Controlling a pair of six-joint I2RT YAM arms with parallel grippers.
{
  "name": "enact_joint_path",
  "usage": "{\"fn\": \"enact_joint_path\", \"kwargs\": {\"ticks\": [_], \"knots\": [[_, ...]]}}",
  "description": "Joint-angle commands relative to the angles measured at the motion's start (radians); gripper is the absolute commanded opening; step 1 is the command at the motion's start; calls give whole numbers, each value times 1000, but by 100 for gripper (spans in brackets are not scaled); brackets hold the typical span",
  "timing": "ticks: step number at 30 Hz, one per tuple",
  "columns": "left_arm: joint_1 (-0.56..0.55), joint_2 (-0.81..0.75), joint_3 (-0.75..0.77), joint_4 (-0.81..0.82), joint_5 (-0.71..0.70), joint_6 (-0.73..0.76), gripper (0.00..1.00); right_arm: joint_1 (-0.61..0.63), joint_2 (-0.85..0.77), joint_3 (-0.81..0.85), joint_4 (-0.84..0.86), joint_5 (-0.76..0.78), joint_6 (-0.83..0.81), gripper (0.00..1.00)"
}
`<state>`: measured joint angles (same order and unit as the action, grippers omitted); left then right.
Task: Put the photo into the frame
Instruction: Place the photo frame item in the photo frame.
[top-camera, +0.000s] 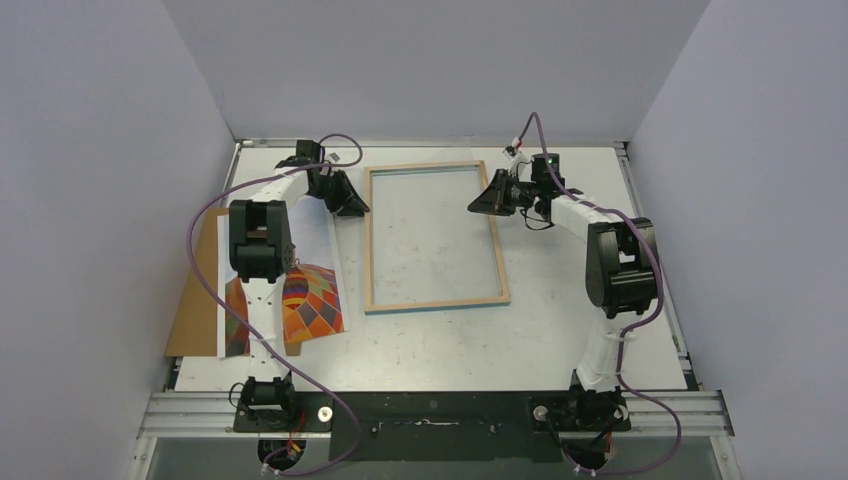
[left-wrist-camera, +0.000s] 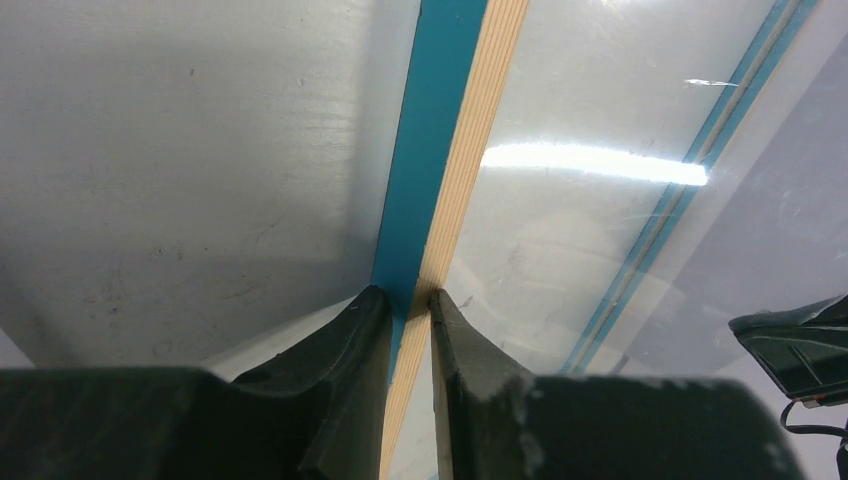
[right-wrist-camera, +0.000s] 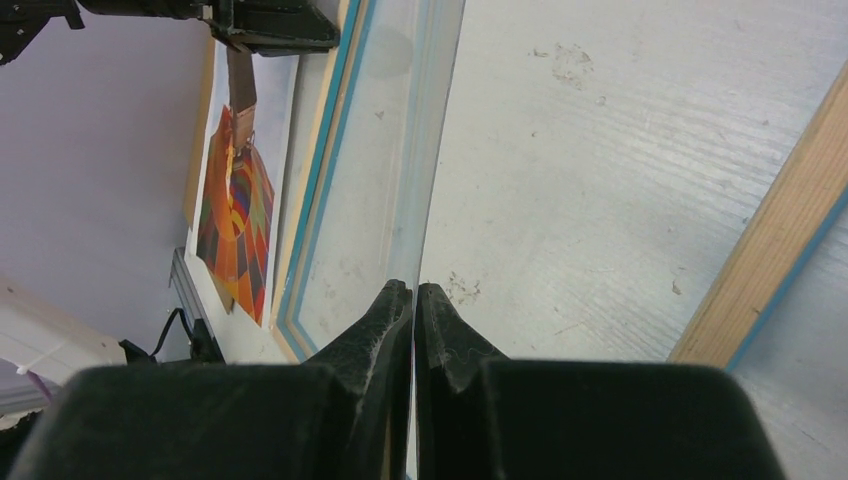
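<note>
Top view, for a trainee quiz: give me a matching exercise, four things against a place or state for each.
Things:
1 frame
2 photo
3 left pincer
4 right pincer

Places or states:
A closed, at the frame's right side
B in the middle, wooden side up
C clamped on the frame's left rail
D left of the frame, partly under the left arm

Pairs: 1-B, 2-D, 3-C, 4-A

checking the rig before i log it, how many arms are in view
2. The left arm reaches to the frame's left rail; the right arm reaches to its right rail, near the far end. None seem hidden.
</note>
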<state>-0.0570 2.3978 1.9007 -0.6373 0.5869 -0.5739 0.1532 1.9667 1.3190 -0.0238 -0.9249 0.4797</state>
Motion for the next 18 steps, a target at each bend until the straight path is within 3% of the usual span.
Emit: {"fn": "enact_joint_path", "kwargs": {"ticks": [1, 12, 18], "knots": [[-15, 82, 19, -8, -125, 17, 18, 27, -66, -13, 53, -83, -16, 0], [-15, 98, 32, -18, -121, 20, 18, 28, -56, 13, 152, -70, 43, 0], [-14, 108, 48, -27, -121, 20, 17, 28, -88, 17, 121, -91, 19, 0]]}}
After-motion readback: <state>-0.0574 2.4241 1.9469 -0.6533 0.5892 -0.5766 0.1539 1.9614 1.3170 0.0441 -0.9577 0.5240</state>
